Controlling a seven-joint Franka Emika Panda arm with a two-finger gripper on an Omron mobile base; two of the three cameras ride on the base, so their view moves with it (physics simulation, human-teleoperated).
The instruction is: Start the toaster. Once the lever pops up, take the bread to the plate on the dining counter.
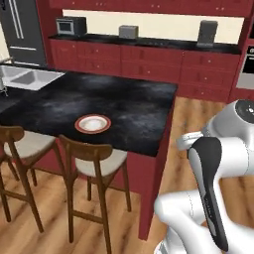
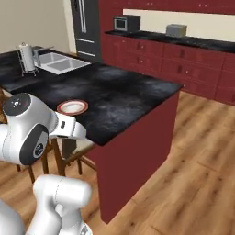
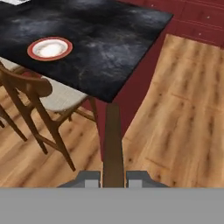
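My gripper (image 3: 113, 179) is shut on the bread (image 3: 113, 144), a dark brown slice seen edge-on, standing up between the two fingertips. It hangs over the wooden floor, just off the near corner of the dining counter (image 3: 109, 39). The plate (image 3: 50, 48), white with a reddish-orange rim, lies bare on the black stone top (image 1: 124, 109), to the upper left of the bread in the hand view. It is also in both base views (image 1: 93, 123) (image 2: 72, 107). The toaster (image 1: 128, 31) (image 2: 176, 30) stands on the far worktop. Its lever is too small to make out.
Wooden stools (image 1: 89, 158) (image 3: 35, 87) stand along the counter's near side below the plate. A sink (image 1: 25, 77) and a paper-towel holder (image 2: 27, 57) occupy the counter's far left. A microwave (image 1: 71, 25) and a coffee machine (image 1: 207, 32) flank the toaster. Open floor lies to the right.
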